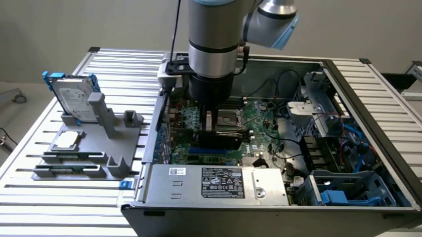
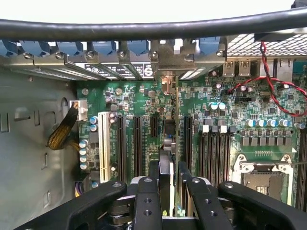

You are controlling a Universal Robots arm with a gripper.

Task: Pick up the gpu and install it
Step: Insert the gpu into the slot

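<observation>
Wrist view: the claw point(image 2: 168, 168) pinches the graphics card point(image 2: 166, 139) edge-on over the green board point(image 2: 225, 120) slots — seating seems underway, needing square alignment.

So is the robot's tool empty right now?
No, the tool grips the gpu edge-on between its fingers, inside the computer case.
</observation>
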